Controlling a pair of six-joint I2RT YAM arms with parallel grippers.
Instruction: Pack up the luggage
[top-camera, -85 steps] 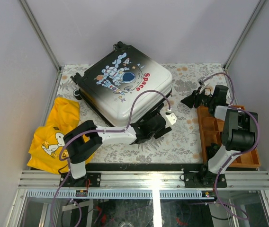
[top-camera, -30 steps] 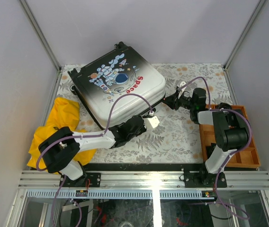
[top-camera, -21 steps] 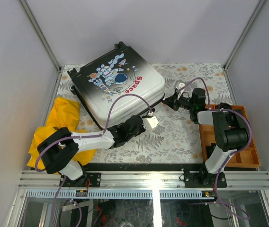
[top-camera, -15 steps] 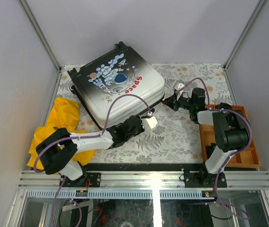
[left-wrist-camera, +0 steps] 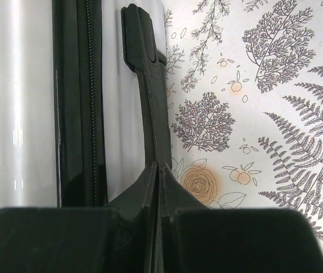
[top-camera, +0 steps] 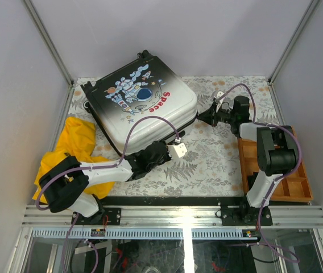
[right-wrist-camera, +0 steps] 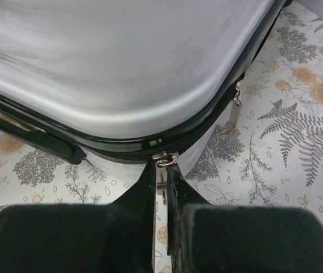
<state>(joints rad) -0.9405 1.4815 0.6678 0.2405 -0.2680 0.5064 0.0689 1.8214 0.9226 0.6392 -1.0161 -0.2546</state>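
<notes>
The luggage [top-camera: 141, 105] lies flat and closed at the back left, astronaut print facing up. My left gripper [top-camera: 162, 149] is at its near right edge. In the left wrist view that gripper [left-wrist-camera: 157, 166] is shut on the black side handle [left-wrist-camera: 149, 85], which runs along the white shell [left-wrist-camera: 13, 114] and the zip. My right gripper [top-camera: 202, 118] is at the luggage's right corner. The right wrist view shows its jaws [right-wrist-camera: 161, 168] shut on a metal zipper pull [right-wrist-camera: 164, 160] under the shell [right-wrist-camera: 121, 57]. A second pull [right-wrist-camera: 232, 116] hangs free.
A crumpled yellow shirt [top-camera: 70, 153] lies at the left, partly under the left arm. An orange compartment tray [top-camera: 281, 176] sits along the right edge behind the right arm's base. A floral cloth [top-camera: 207, 165] covers the table.
Both grippers have shut, the left on the handle and the right on the zipper pull. The right gripper shifted left and back. The luggage has stayed put over the last second.
</notes>
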